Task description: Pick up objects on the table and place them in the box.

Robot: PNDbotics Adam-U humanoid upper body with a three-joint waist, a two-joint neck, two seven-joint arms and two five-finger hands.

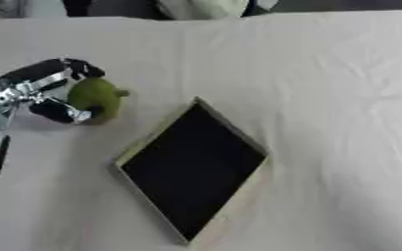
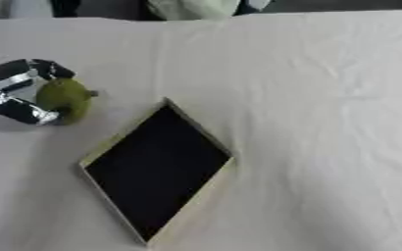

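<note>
The left hand [image 1: 35, 93] curls its fingers [image 1: 63, 112] around a green fruit [image 1: 96, 98]; the box [image 1: 238, 132] lies beyond the fingertips, apart, on the table [image 1: 324, 73].

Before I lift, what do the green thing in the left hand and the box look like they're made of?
Green object: matte, pear-shaped with a small stub, possibly plastic or foam; the left hand curls round it. Box: pale rim, looks like light wood or card; dark matte inside, maybe fabric-lined.
</note>
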